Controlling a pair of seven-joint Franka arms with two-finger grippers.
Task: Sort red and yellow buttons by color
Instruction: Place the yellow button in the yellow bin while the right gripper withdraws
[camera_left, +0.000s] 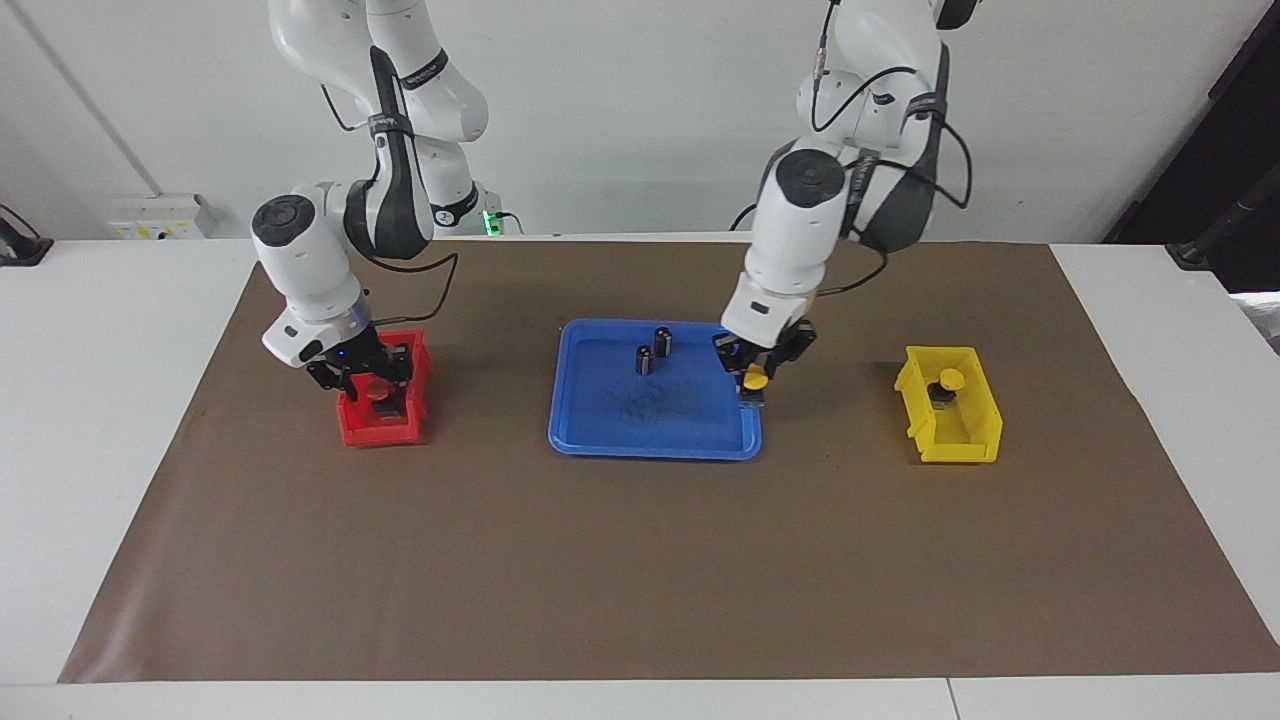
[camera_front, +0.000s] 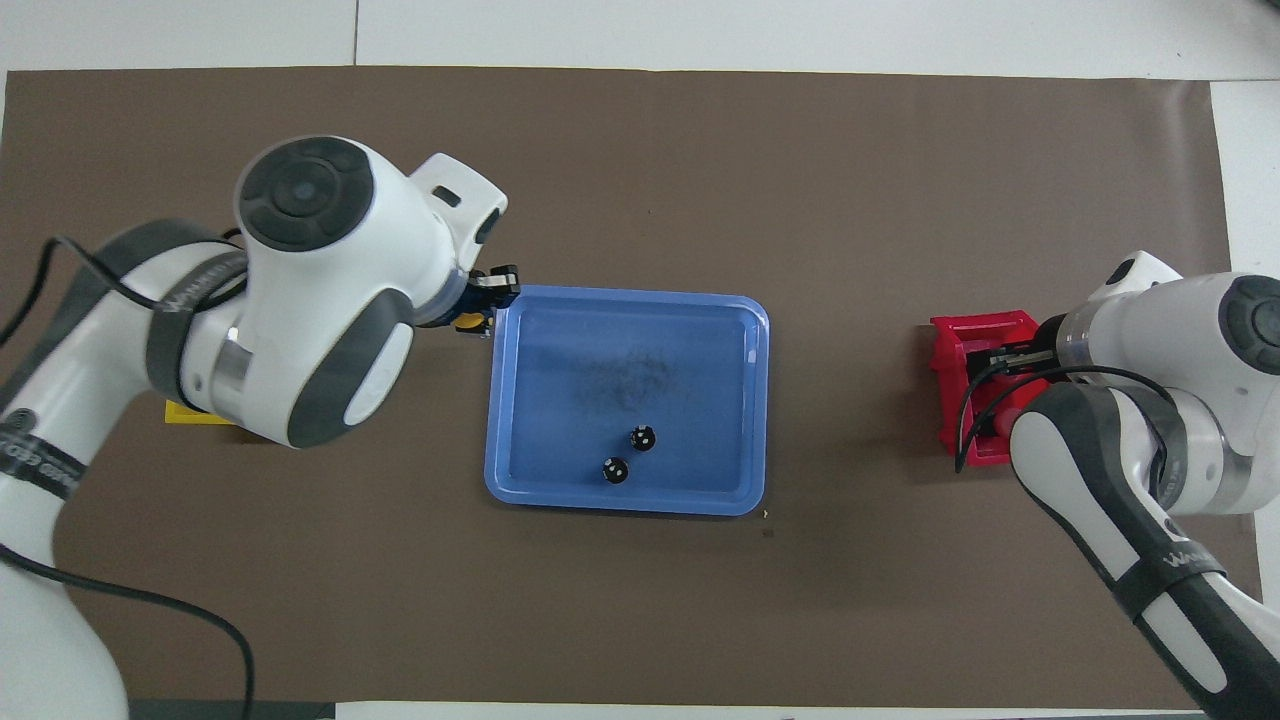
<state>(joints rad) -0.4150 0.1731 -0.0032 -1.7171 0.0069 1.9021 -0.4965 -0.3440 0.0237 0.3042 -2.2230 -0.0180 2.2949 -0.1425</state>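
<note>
Left gripper (camera_left: 757, 372), frame centre-right, jaws clamped on a yellow button (camera_left: 755, 380) over the blue tray's (camera_left: 600, 440) edge. Second yellow button (camera_left: 948, 381) sits in the yellow bin (camera_left: 965, 445), frame right. Right gripper (camera_left: 372, 377) over the red bin (camera_left: 352, 430), frame left; jaws apart, red button (camera_left: 382, 394) between them.

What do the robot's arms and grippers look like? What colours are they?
Both arms are glossy white with rounded joints, dark grey bands and round dark caps. Thin black cables loop along them, strapped on. The left gripper and right gripper are small, black and two-fingered. White lettering runs along the bands.
</note>
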